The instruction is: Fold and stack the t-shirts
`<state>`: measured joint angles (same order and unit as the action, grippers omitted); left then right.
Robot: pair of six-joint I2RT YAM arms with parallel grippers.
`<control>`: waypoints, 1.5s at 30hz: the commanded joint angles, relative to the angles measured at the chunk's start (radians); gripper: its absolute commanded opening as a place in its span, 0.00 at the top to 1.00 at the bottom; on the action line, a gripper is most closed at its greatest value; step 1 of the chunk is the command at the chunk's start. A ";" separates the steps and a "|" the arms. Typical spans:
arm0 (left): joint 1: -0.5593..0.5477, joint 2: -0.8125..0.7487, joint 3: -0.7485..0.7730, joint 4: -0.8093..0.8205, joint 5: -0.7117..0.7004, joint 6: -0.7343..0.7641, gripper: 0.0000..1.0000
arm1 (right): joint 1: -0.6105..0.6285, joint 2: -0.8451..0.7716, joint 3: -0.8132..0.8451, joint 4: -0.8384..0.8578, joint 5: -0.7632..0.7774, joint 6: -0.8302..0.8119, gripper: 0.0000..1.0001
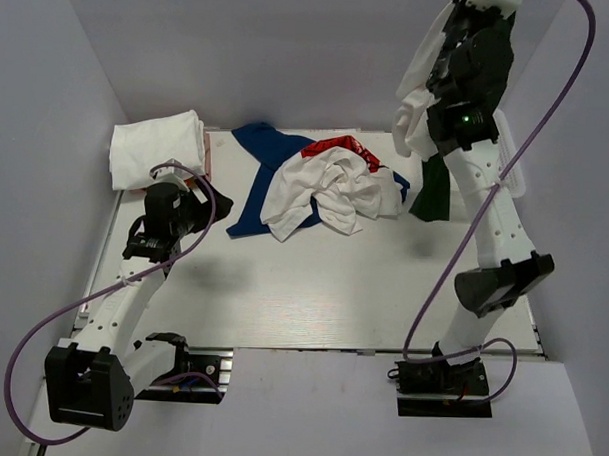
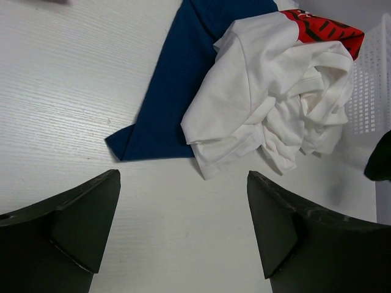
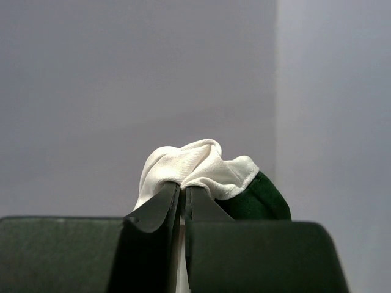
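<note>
No word, brand, number or sign can be read anywhere in these views. The only print in sight is on the red t-shirt point(image 2: 325, 28), which lies crumpled at the far middle of the table point(image 1: 332, 289). In the left wrist view it shows as dark broken marks across the folds, and from above as pale streaks. It is too creased and small to spell out.
</note>
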<state>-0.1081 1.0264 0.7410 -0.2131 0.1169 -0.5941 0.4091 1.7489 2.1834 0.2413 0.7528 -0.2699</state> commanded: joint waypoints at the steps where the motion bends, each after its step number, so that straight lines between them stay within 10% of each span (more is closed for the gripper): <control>1: 0.004 -0.015 0.040 -0.012 -0.031 0.020 0.07 | -0.082 0.056 0.162 0.188 0.052 -0.118 1.00; 26: 0.004 0.162 0.132 -0.042 -0.100 0.010 0.07 | -0.475 0.403 0.128 0.409 -0.441 0.106 1.00; 39: 0.004 0.271 0.173 -0.077 -0.080 0.000 0.07 | -0.480 0.339 -0.622 0.439 -0.385 0.437 1.00; 40: 0.004 0.271 0.182 -0.077 -0.080 0.000 0.07 | -0.481 0.342 -0.599 0.370 -0.388 0.472 0.95; 44: 0.004 0.261 0.182 -0.088 -0.071 0.000 0.07 | -0.471 0.302 -0.556 0.241 -0.426 0.443 0.10; 45: 0.004 0.247 0.182 -0.098 -0.059 0.000 0.07 | -0.470 0.291 -0.524 0.146 -0.461 0.436 0.10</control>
<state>-0.1078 1.3136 0.8921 -0.2886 0.0380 -0.5915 -0.0669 2.1426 1.5616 0.4755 0.3294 0.1402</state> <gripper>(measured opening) 0.938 0.858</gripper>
